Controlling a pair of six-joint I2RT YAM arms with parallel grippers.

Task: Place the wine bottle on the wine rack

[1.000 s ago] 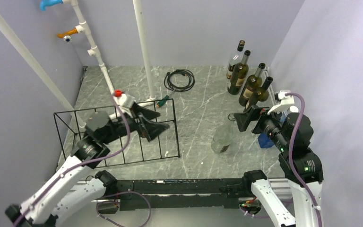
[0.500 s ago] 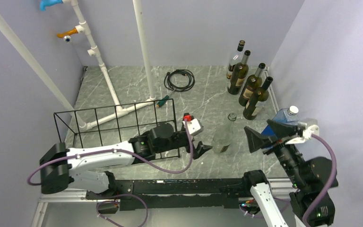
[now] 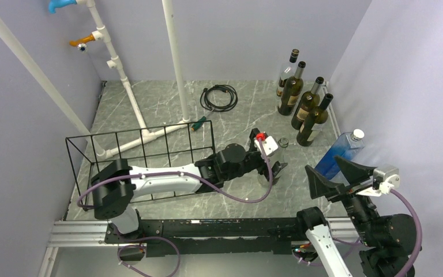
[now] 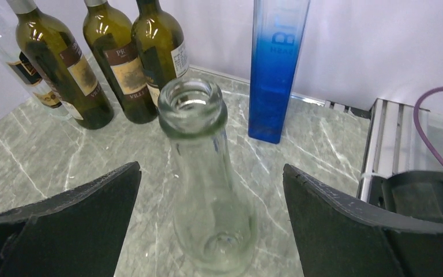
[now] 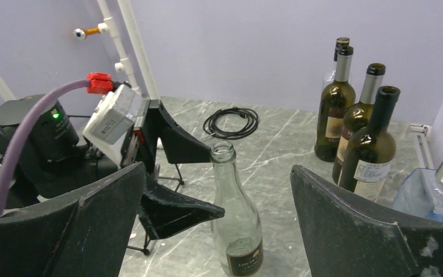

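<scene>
Wine bottle [image 5: 235,219] clear glass, uncorked, upright, dark label low; left claw [image 4: 210,176] apart, beside bottle; right claw [image 5: 216,170] apart.

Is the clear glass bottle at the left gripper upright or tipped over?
Upright: the clear glass wine bottle stands on its base on the grey marbled table, mouth up; the left gripper is open, not gripping it.

The left pincer [image 4: 210,172] is hanging wide open, its black fingers [image 4: 75,219] flanking a clear bottle [image 4: 199,133] without touching it. The bottle is standing upright and uncapped on the marble desk [image 4: 46,167]. Behind it, three green bottles [image 4: 121,63] are standing close together, with a blue bottle [image 4: 274,69] to their right. A metal rail [image 4: 374,144] is running along the desk's right edge.
</scene>
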